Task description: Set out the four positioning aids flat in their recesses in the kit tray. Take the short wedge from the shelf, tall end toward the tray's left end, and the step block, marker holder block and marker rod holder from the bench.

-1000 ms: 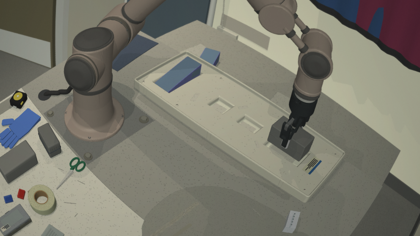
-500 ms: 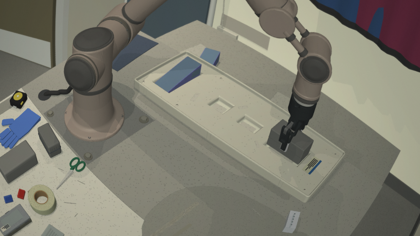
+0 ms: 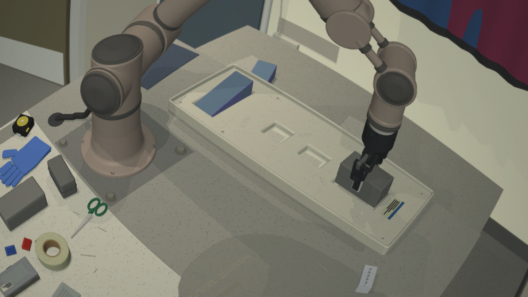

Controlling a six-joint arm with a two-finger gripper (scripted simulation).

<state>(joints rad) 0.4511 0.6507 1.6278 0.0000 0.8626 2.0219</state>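
The grey step block point(image 3: 364, 182) sits at the right end of the kit tray point(image 3: 299, 153), low in its recess, and I grip it from above with my gripper point(image 3: 361, 173). A blue wedge point(image 3: 226, 93) lies in the recess at the tray's left end, its tall end toward the tray's far side. Two small square recesses point(image 3: 277, 132) point(image 3: 314, 154) in the middle of the tray are empty. A second, smaller blue wedge point(image 3: 264, 70) rests just beyond the tray's far edge.
A grey block point(image 3: 21, 202) and a darker grey block point(image 3: 61, 176) lie on the pale bench at the left, among a blue glove point(image 3: 23, 159), scissors point(image 3: 91, 212), a tape roll point(image 3: 52, 250) and a tape measure point(image 3: 23, 125). My arm's base point(image 3: 117, 140) stands left of the tray.
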